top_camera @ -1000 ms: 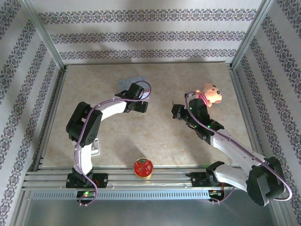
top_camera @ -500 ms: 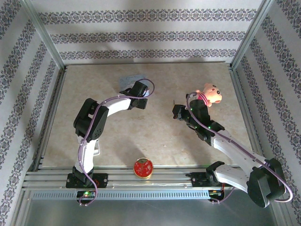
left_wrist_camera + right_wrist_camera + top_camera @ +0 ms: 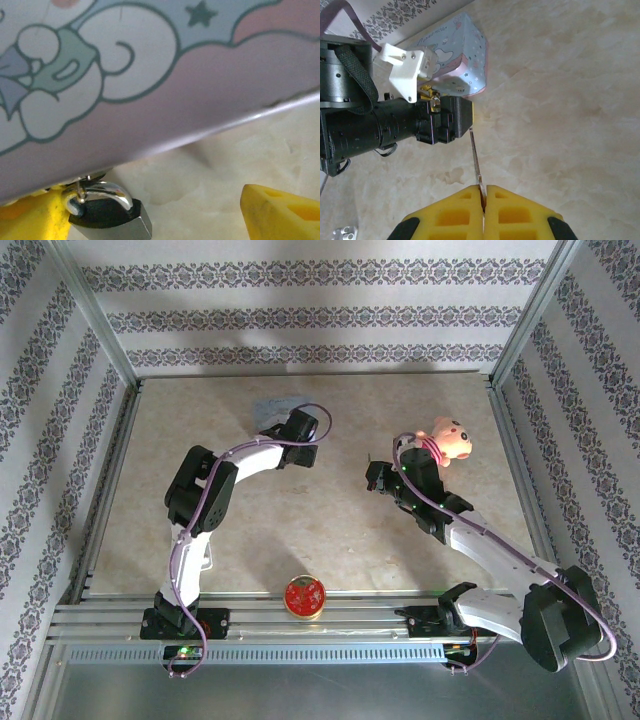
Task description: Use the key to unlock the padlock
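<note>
Though shackle (image 3: 114, 191) shows, padlock (image 3: 112, 222) cut off below.

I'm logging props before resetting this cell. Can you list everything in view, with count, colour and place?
padlock: one, dark body with silvery shackle, at the tin's edge, beside one left finger
key: one, silvery, clamped in the right gripper, pointing toward the tin
tin: one, pale blue and pink with cartoon print, far centre-left of the table
plush toy: one, pink, right of centre, beside the right arm
round red object: one, red, near edge between the arm bases
table: one, beige marbled
left gripper: one, yellow fingers, open, at the tin
right gripper: one, yellow pads, shut on the key
</note>
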Tool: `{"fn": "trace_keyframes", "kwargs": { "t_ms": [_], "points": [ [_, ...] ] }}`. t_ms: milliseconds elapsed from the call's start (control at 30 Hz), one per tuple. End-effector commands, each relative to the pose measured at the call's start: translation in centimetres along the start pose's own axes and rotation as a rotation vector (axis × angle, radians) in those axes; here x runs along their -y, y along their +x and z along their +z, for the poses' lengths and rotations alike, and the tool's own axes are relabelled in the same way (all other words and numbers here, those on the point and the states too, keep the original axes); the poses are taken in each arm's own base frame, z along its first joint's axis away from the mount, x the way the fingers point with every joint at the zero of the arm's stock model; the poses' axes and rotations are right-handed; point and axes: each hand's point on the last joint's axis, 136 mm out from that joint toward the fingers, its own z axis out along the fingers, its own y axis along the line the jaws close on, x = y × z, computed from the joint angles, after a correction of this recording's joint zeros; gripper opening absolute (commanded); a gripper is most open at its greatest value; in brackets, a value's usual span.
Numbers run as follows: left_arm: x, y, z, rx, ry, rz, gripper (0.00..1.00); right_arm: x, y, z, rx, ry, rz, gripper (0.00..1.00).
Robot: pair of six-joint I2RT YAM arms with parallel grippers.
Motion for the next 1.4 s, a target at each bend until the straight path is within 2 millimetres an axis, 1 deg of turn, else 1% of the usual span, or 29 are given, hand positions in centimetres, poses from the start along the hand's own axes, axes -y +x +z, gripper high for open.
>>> {"fn": "trace_keyframes", "kwargs": {
  "t_ms": [0, 67, 167, 267, 533, 667, 700, 733, 767, 800, 833, 867, 967, 1033, 1133, 1200, 1367],
  "points": [
    [0.6, -0.7, 0.2, 0.010, -0.002, -0.012, 0.77, -0.9, -1.4, 0.0, 0.032, -0.025, -0.004, 0.00],
    [0.8, -0.7, 0.2, 0.010, 0.010, -0.022, 0.64, -0.9, -1.3, 0.1, 0.027, -0.023, -0.005, 0.00],
    [0.9, -0.5, 0.1, 0.004, 0.020, -0.032, 0.52, -0.9, -1.3, 0.4, 0.022, -0.026, -0.005, 0.00],
    [1.0, -0.2, 0.0, -0.008, 0.027, -0.043, 0.42, -1.0, -1.3, 0.5, 0.019, -0.030, -0.005, 0.00],
    [1.0, 1.0, -0.8, -0.033, 0.046, -0.074, 0.25, -1.0, -1.1, 0.9, 0.013, -0.032, -0.009, 0.00],
    [1.0, 1.7, -1.2, -0.043, 0.063, -0.095, 0.21, -0.9, -1.0, 1.0, 0.008, -0.030, -0.011, 0.00],
    [1.0, 1.9, -1.2, -0.047, 0.066, -0.100, 0.22, -0.9, -1.0, 1.0, 0.007, -0.031, -0.012, 0.00],
    [1.1, 2.1, -1.2, -0.048, 0.071, -0.104, 0.28, -0.9, -1.0, 1.0, 0.006, -0.031, -0.012, 0.00],
    [1.2, 2.1, -1.3, -0.051, 0.075, -0.105, 0.39, -1.0, -1.0, 1.0, 0.007, -0.035, -0.013, 0.00],
    [1.2, 2.2, -1.2, -0.054, 0.078, -0.110, 0.48, -1.0, -1.0, 1.0, 0.006, -0.036, -0.014, 0.00],
    [1.3, 2.2, -1.1, -0.055, 0.079, -0.114, 0.54, -1.1, -1.0, 1.0, 0.005, -0.037, -0.015, 0.00],
    [1.3, 2.2, -1.0, -0.057, 0.080, -0.122, 0.58, -1.0, -0.9, 1.0, 0.005, -0.036, -0.016, 0.00],
    [1.3, 1.9, -0.9, -0.055, 0.070, -0.169, 0.62, -1.0, -0.9, 0.9, 0.005, -0.039, -0.018, 0.00],
    [1.0, 1.7, -0.8, -0.057, 0.047, -0.215, 0.69, -1.0, -0.9, 0.8, 0.005, -0.040, -0.021, 0.00],
    [0.5, 1.6, -0.3, -0.067, 0.001, -0.280, 0.72, -1.0, -0.9, 0.8, 0.005, -0.039, -0.022, 0.00],
    [0.1, 1.5, 0.0, -0.076, -0.036, -0.311, 0.72, -1.0, -1.0, 0.8, 0.005, -0.040, -0.023, 0.00],
    [-0.2, 0.8, 0.4, -0.051, -0.064, -0.362, 0.66, -0.9, -1.0, 0.8, -0.001, -0.046, -0.029, 0.00]
  ]
}}
